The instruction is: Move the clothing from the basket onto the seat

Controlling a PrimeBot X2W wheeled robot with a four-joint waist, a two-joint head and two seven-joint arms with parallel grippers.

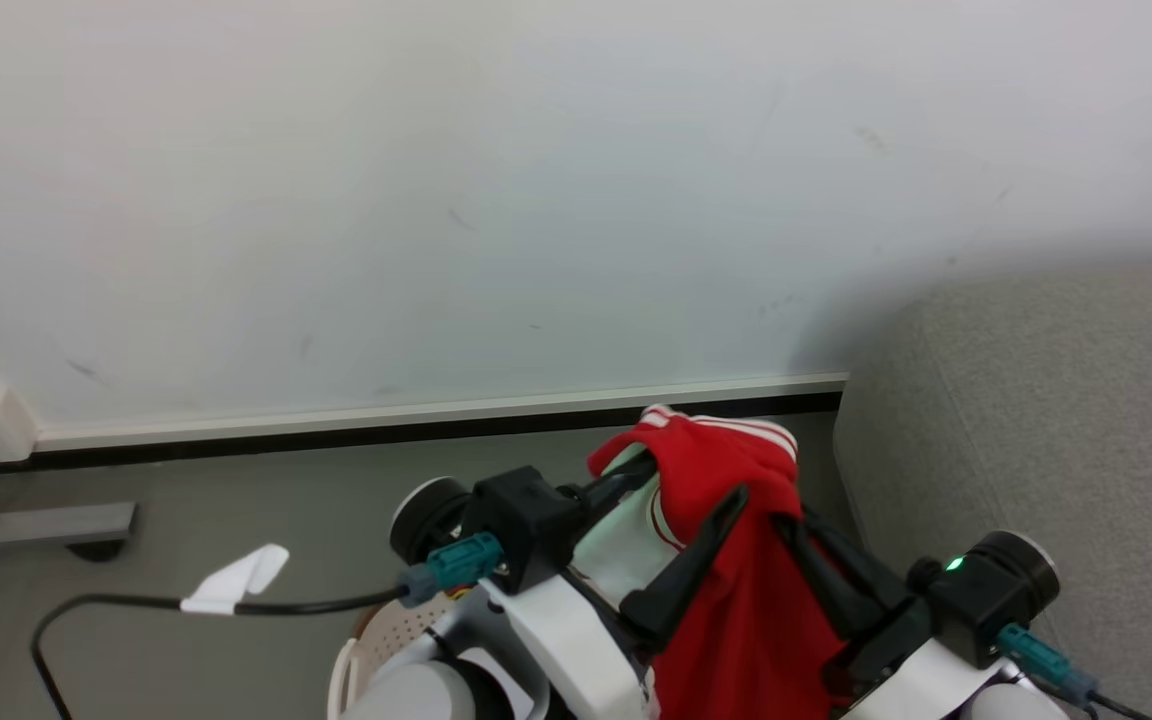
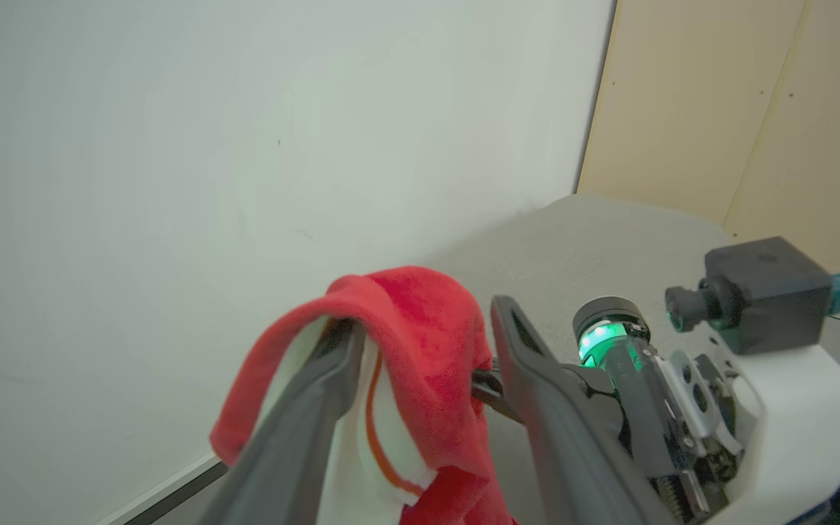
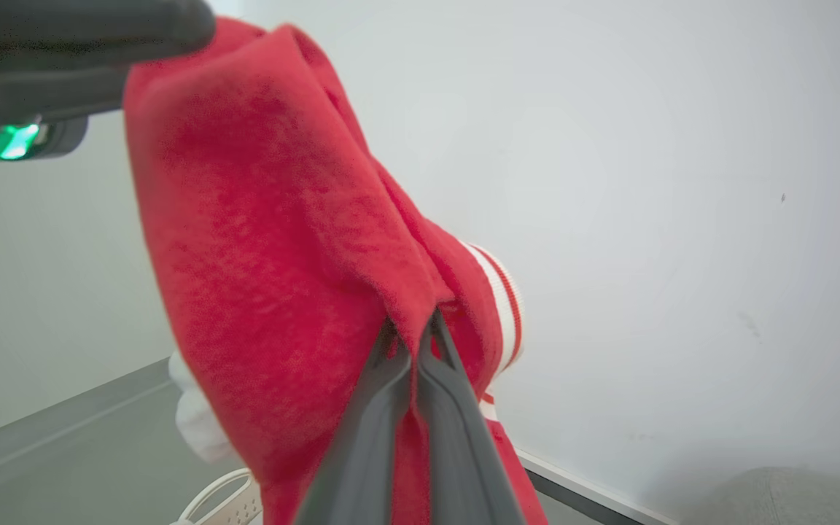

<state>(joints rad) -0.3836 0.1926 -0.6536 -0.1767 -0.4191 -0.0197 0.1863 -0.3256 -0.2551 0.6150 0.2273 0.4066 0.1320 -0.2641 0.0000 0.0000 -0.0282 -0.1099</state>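
Where its two long dark fingers meet, the right end effector (image 3: 416, 324) is clamped on a fold of the soft bright red garment (image 1: 746, 610) with white stripe trim and a white inner panel, the cloth pinched between the closed tips. Just to its left, the left end effector (image 2: 427, 321) has its fingers spread apart. One finger (image 2: 303, 430) runs under the fabric, which drapes over it like a hood, and the other stands uncovered just beside the cloth. The red garment hangs in the air between the two arms, its lower part trailing down past the near edge of the head view. Below and to the left, part of the rounded cream-white plastic basket (image 1: 391, 628) with perforated sides shows beside the left forearm. The large grey fabric-upholstered seat (image 1: 1056, 420) lies to the right, and the garment is not on it. Farther out are the grey floor (image 1: 266, 480), a black cable (image 1: 116, 602) with a white tag, and the pale wall (image 1: 436, 200) at the far side.
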